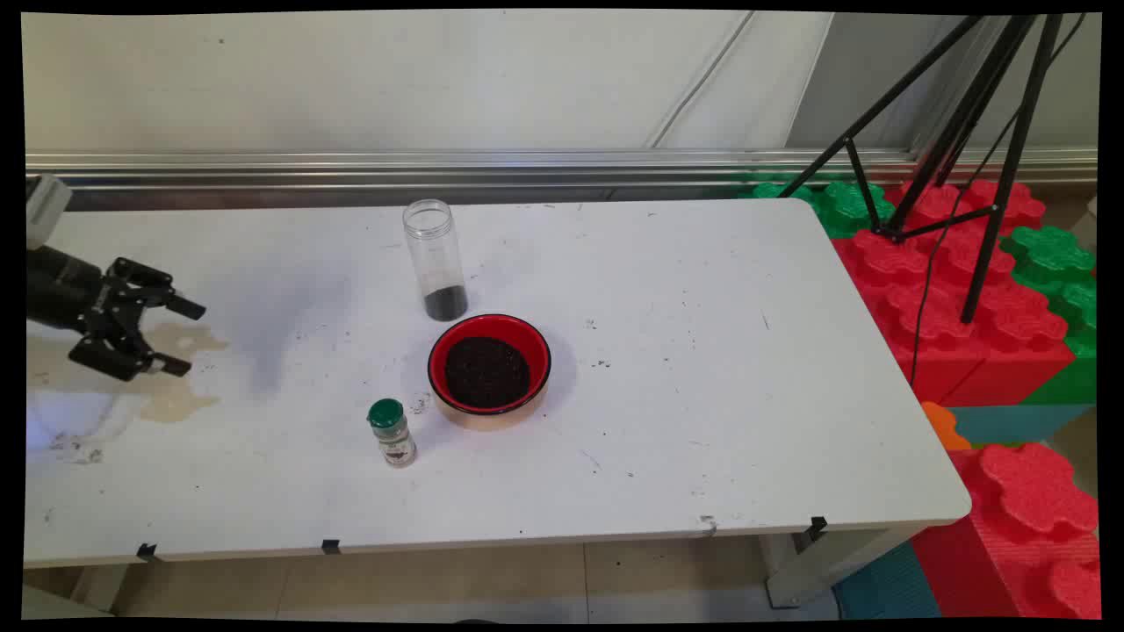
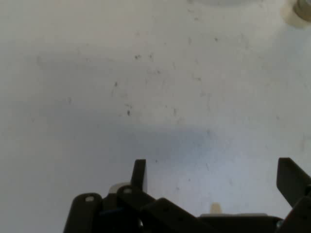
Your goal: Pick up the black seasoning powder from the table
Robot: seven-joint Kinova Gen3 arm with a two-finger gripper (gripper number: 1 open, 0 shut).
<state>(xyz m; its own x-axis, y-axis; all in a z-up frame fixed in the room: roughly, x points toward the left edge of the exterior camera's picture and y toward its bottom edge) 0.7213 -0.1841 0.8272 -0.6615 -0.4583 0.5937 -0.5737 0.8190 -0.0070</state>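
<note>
Presently, the scene is set out as follows.

Gripper: the black gripper [image 1: 180,336] is seen at the left side of the white table [image 1: 720,386], held above the surface and pointing toward the picture's right. Its jaws are spread wide and nothing is held between them; in the hand view the gripper [image 2: 216,174] shows one finger at bottom centre and the other at the right edge, with bare table between.

Stain: a pale brownish stain [image 1: 180,369] is seen on the table just below and beside the fingertips.

Bowl: a red bowl [image 1: 489,369], filled with a dark granular substance, is placed near the table's middle, well apart from the gripper.

Jar: a tall clear jar [image 1: 435,260] without a lid is stood upright just behind the bowl, with a little dark material at its bottom.

Shaker: a small spice shaker with a green cap [image 1: 391,432] is stood upright just beside the bowl, on its near left side.

Surroundings: a black tripod [image 1: 957,132] and red and green foam blocks [image 1: 966,290] are seen beyond the table's right end.
</note>
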